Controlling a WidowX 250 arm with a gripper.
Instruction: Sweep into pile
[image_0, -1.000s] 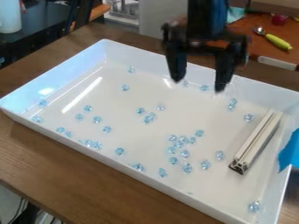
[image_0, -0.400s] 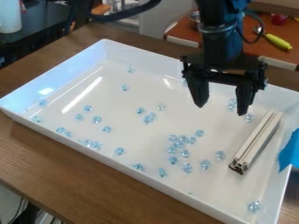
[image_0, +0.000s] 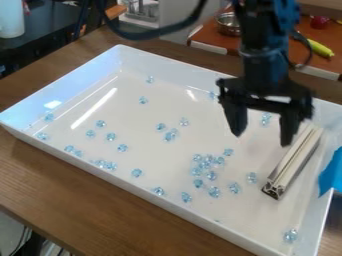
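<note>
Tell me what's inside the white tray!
Inside the tray are scattered blue beads and a long bar. The gripper hides part of the tray, so any beads behind it can't be seen.

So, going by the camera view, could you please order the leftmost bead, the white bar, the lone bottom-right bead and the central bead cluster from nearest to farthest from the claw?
1. White bar, just right of the claw
2. Bead cluster, below and left of it
3. Lone bead, bottom right
4. Leftmost bead, far across, left side
</note>
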